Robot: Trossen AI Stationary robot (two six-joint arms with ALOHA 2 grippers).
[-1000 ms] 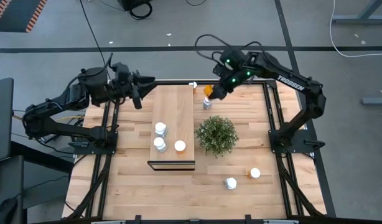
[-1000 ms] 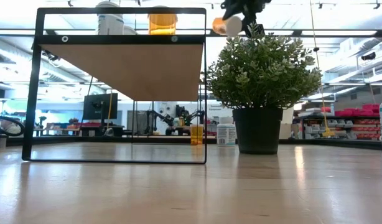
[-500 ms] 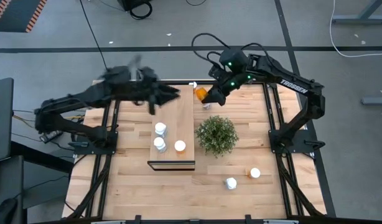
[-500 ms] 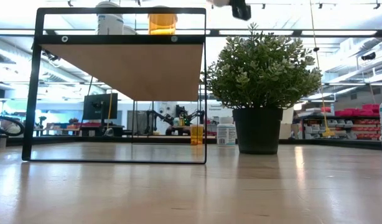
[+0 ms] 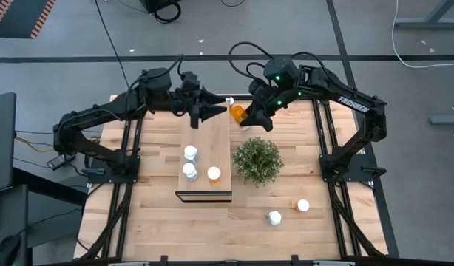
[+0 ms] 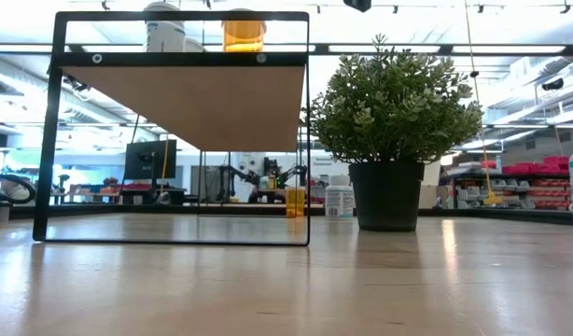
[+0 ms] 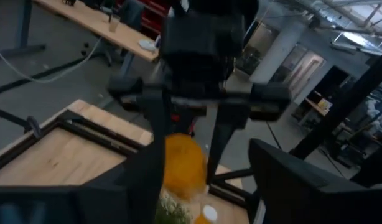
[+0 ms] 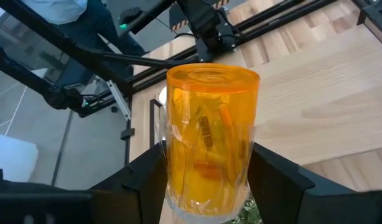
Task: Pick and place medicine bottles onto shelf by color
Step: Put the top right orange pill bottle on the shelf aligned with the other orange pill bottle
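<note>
while an orange medicine bottle [image 5: 239, 112] is held between the fingers of the right gripper [image 5: 247, 115] at upper centre of the high view, just right of the shelf's [image 5: 206, 154] far end, the left gripper [image 5: 216, 112] is seen facing it, fingers parted and empty. three bottles stand on the shelf.

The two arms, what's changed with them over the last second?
The left claw swung from the table's left edge over the light-wood shelf's far end, toward the right claw, which lifted its orange white-capped pill bottle slightly leftward. Three bottles on the shelf, the plant and two front bottles stayed.
</note>
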